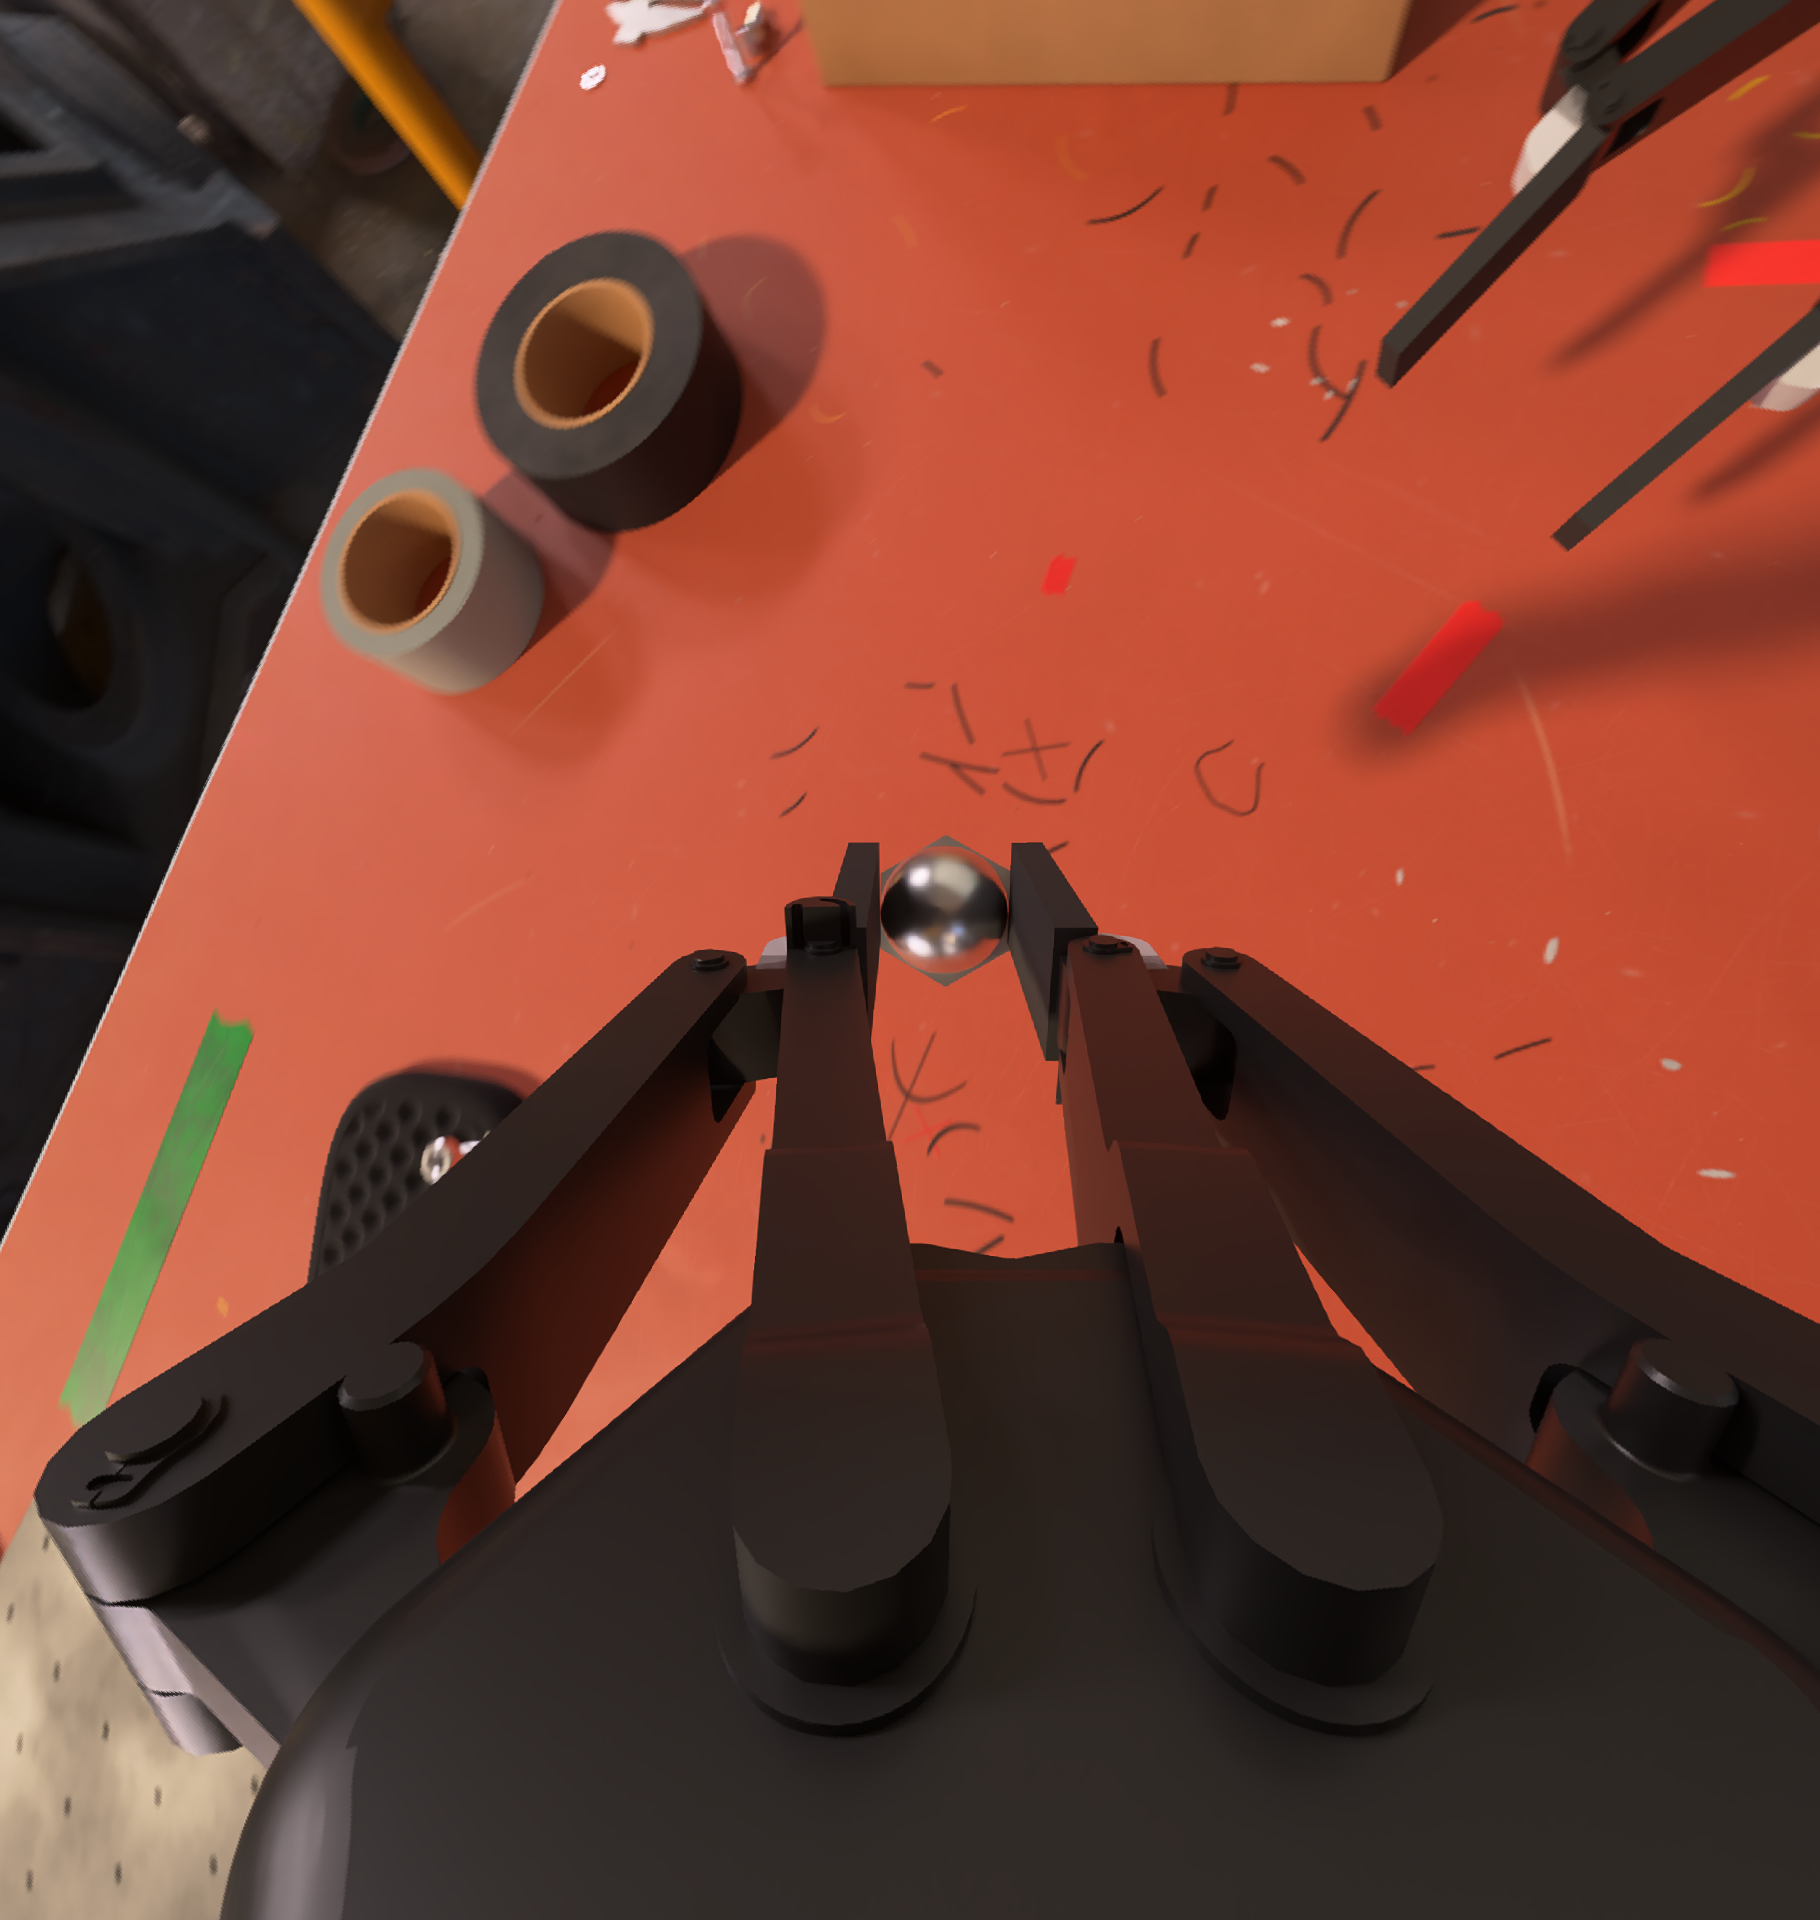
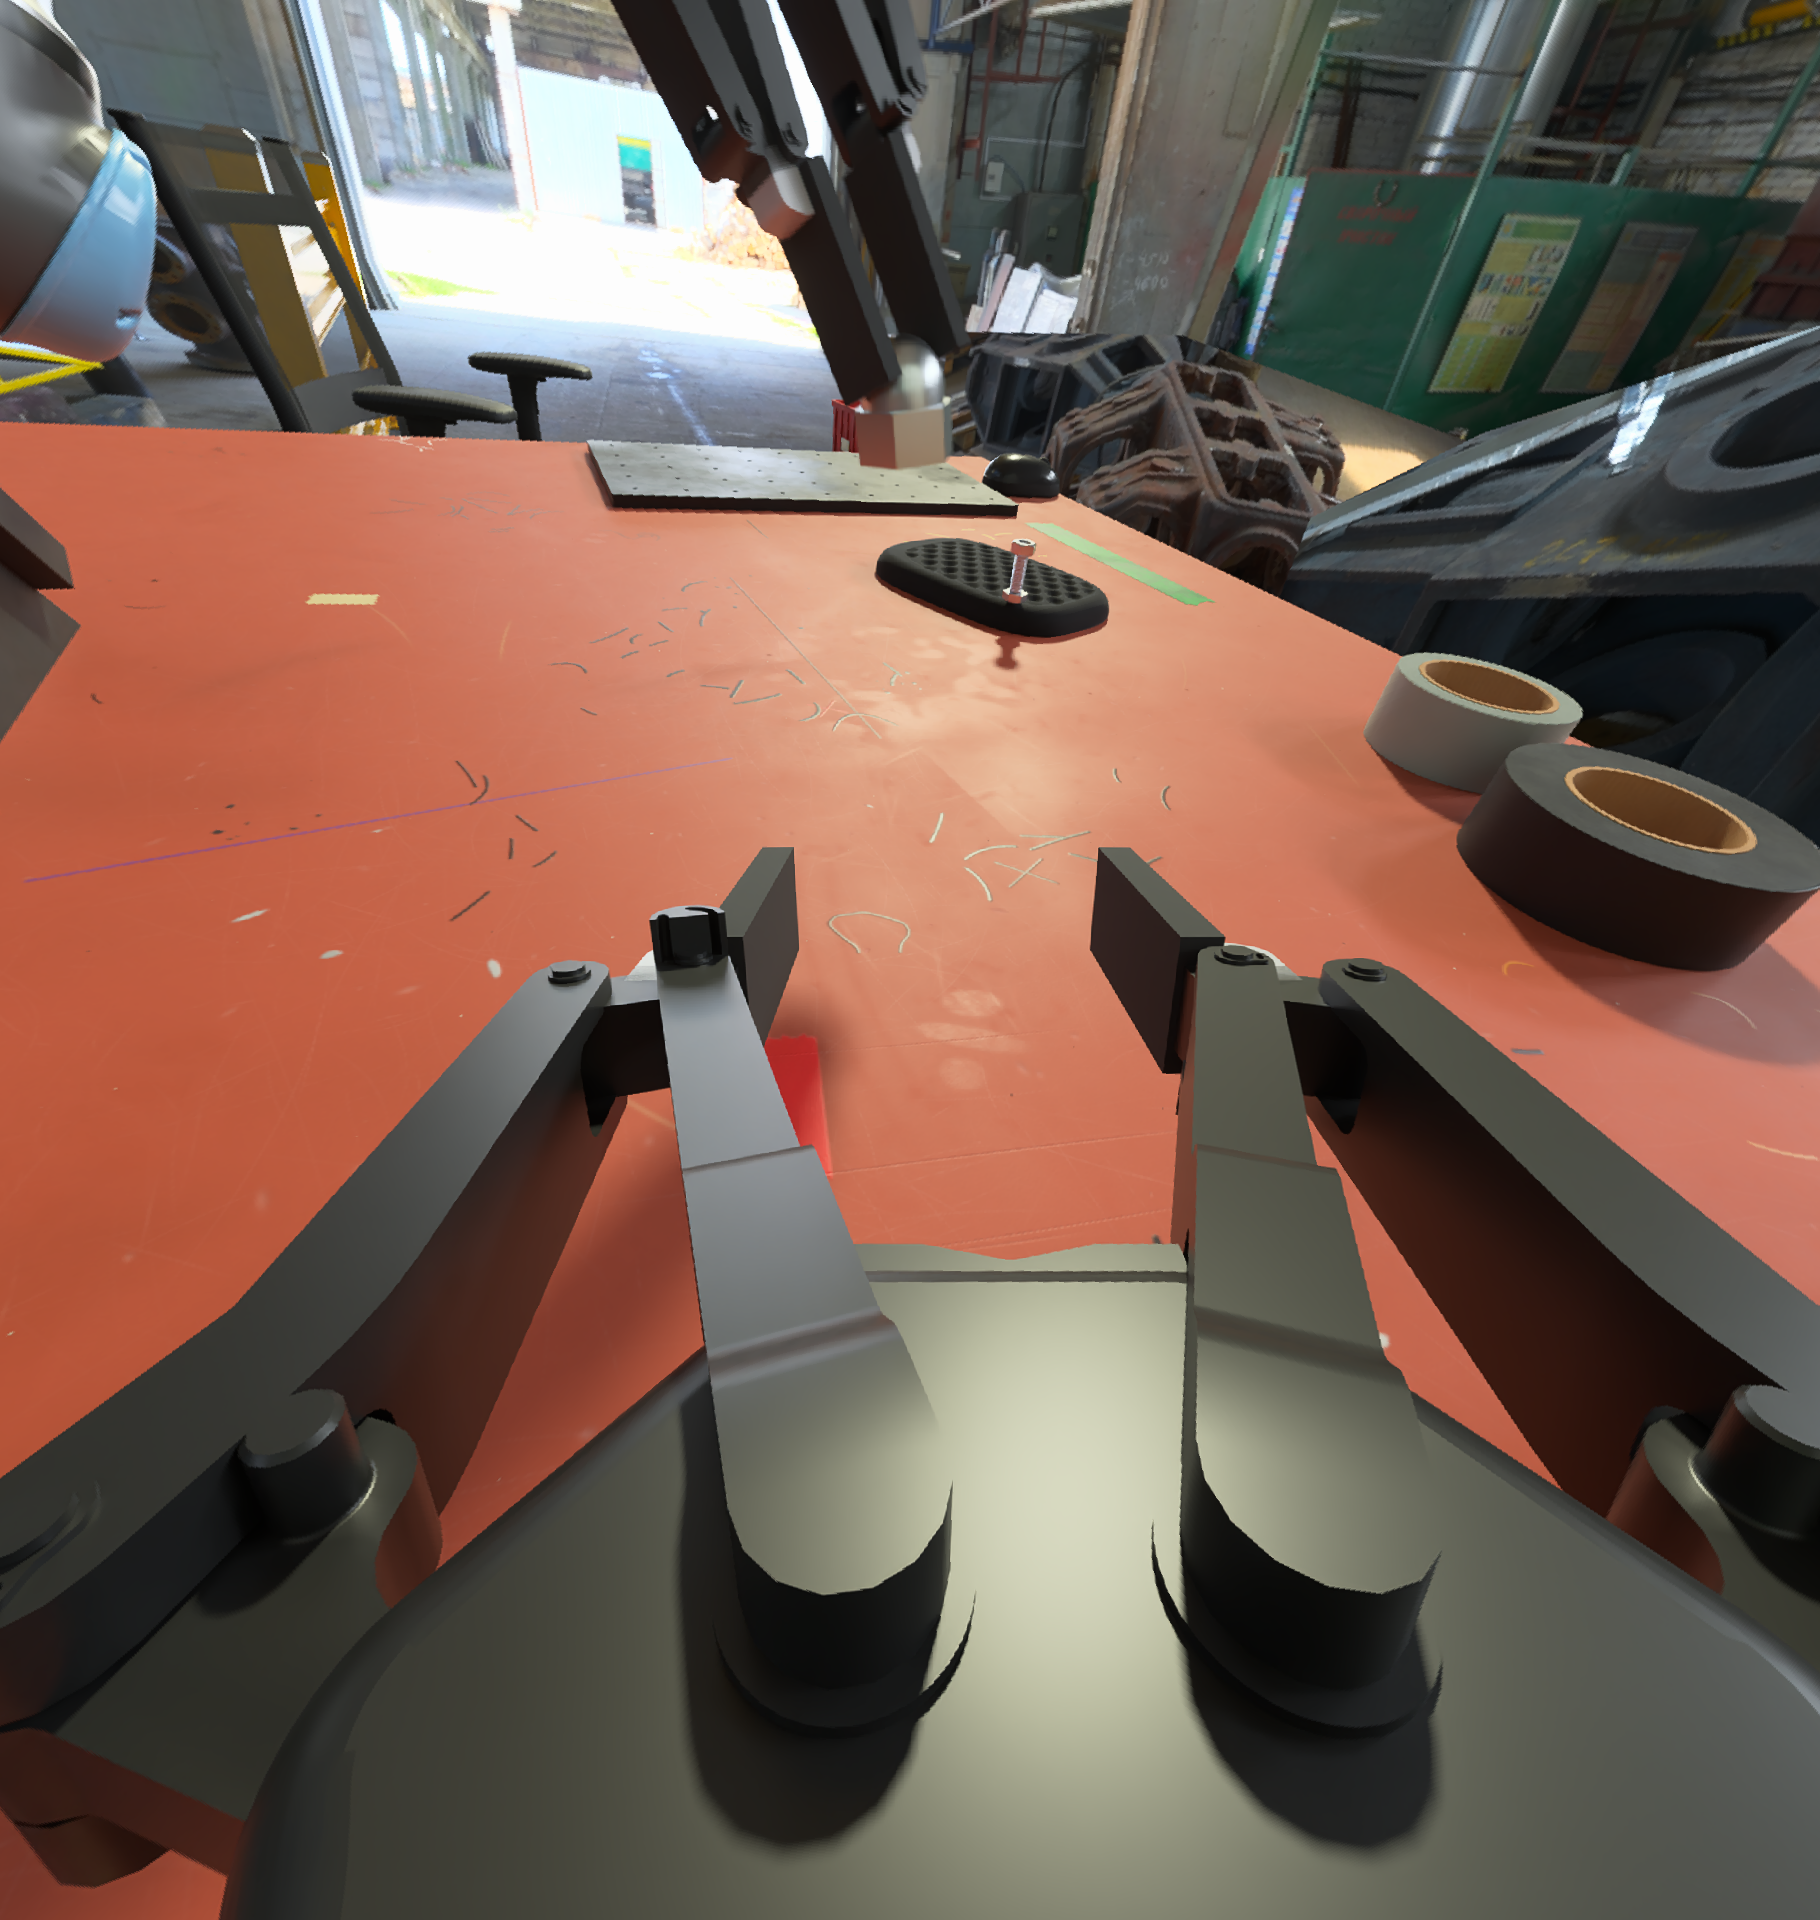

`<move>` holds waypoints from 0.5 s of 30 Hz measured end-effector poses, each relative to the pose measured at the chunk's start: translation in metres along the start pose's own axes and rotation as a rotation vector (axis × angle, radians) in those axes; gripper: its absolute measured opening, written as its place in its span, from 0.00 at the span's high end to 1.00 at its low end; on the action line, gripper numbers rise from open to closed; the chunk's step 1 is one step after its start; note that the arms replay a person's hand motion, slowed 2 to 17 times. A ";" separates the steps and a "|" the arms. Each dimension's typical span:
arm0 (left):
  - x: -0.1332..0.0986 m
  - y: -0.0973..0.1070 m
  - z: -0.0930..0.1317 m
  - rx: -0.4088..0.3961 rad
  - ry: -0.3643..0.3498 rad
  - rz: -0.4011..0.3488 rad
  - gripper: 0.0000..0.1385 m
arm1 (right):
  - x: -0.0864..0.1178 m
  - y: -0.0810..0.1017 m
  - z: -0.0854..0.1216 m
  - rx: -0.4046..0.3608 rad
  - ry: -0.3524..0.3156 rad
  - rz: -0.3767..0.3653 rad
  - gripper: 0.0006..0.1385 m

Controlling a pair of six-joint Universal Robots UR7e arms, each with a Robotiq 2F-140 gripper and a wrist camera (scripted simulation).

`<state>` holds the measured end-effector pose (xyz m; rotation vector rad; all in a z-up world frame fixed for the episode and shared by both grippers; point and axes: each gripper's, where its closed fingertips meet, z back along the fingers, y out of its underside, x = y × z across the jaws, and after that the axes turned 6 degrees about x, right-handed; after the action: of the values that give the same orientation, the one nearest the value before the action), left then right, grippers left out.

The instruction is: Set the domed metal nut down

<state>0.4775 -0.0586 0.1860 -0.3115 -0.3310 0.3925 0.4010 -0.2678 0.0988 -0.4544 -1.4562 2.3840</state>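
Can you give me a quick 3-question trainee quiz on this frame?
1. True or false: the left gripper is shut on the domed nut.
2. Which roll lies nearer the black pad: A) the grey tape or B) the black tape?
3. Fill in: a small ___ stands upright on the black pad.

Key: 1 true; 2 A; 3 bolt.
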 end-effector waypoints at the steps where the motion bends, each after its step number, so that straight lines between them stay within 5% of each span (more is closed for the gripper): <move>1: -0.005 -0.009 -0.005 -0.005 0.017 -0.025 0.76 | 0.001 0.001 0.002 -0.001 0.001 -0.002 0.45; 7: -0.029 -0.051 -0.035 -0.022 0.110 -0.164 0.76 | 0.006 0.004 0.016 0.007 0.010 -0.004 0.46; 15: -0.056 -0.083 -0.077 -0.016 0.214 -0.318 0.76 | 0.012 0.009 0.030 0.017 0.014 -0.007 0.46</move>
<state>0.4836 -0.1722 0.1322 -0.3071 -0.1693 0.0425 0.3765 -0.2902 0.1026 -0.4595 -1.4283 2.3810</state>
